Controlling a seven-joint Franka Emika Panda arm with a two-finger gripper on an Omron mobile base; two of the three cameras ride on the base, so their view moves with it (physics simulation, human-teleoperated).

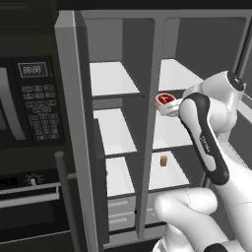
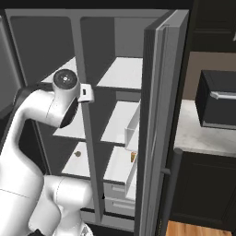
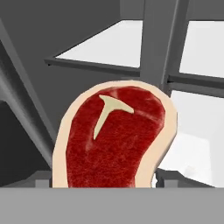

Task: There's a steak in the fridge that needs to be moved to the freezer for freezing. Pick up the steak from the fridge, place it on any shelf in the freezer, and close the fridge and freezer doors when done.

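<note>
Carrying the steak [image 1: 166,102] in mid-air, right of centre in the left base view, just in front of the grey divider [image 1: 149,123] between the two open compartments. Pinched at its lower edge by the gripper [image 3: 105,186], with the red slab rising toward the top of the hand view, long axis along the fingers. Freezer [image 1: 114,133] shelf [image 1: 112,78] lying left of the steak, past the divider; fridge [image 1: 197,74] behind it. Small amber box [image 1: 164,160] lower down on a fridge shelf.
</note>
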